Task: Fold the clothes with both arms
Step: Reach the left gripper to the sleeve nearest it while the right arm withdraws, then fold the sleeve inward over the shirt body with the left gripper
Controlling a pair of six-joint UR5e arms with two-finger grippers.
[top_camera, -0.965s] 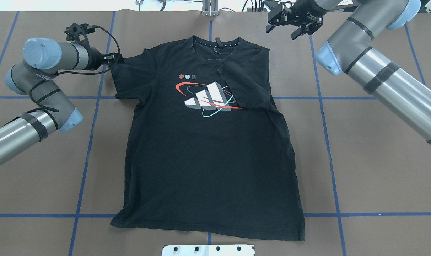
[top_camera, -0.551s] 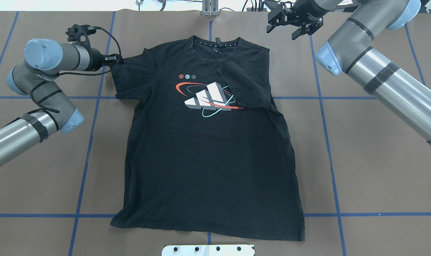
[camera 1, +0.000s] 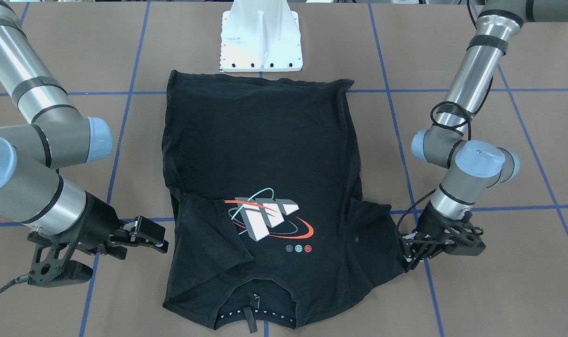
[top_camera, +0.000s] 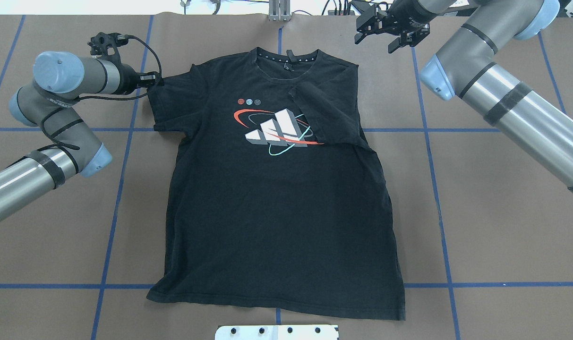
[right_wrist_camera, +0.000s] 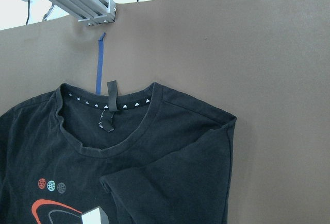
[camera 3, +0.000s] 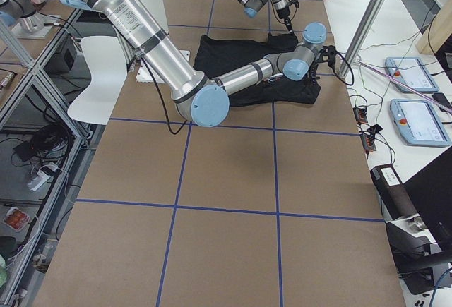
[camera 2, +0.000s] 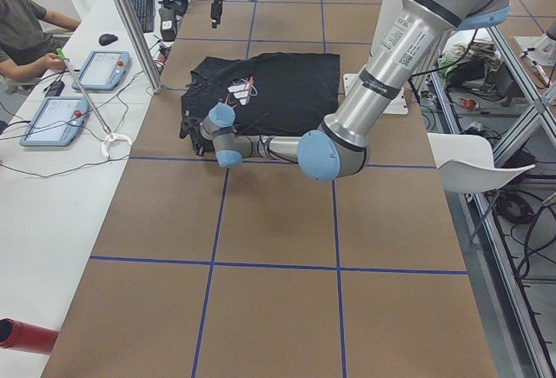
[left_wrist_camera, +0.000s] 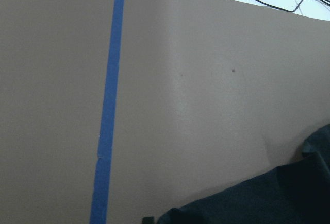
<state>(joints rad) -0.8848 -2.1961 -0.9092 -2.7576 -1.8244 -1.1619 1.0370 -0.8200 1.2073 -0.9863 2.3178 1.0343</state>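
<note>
The T-shirt lies flat and print-up on the table, with its collar toward the far edge. In the overhead view, we see the sleeve on the robot's right folded in over the chest; the right wrist view confirms this fold. The right gripper hovers beyond that shoulder, fingers spread, holding nothing. The left gripper meets the opposite sleeve hem in the front-facing view. The left wrist view shows only table and a cloth edge, so we cannot tell whether its fingers pinch the cloth.
</note>
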